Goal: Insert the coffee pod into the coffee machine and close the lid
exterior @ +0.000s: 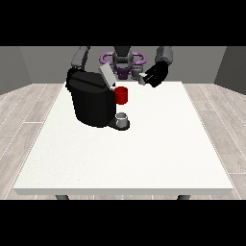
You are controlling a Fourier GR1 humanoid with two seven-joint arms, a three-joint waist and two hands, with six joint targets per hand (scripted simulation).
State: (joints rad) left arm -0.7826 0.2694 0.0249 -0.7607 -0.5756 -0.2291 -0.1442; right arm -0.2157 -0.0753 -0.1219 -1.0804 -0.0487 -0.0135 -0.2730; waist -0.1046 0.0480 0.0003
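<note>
On the left part of the white table (144,158) stands the black coffee machine (91,103), its grey lid (106,76) tilted up and open. A red pod holder (122,95) juts from its front, with a small grey cup (122,117) below on the base. Further right, the hand at the view's right (154,76) hovers holding the small, pale coffee pod (142,79), fingers pinching it. The pod looks light, rigid and smooth, best held by its sides. The other hand is hidden.

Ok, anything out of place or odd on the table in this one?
Nothing stands out. The coffee machine stands upright with its lid raised, a grey cup under its red part. The white table shows no spill.
</note>
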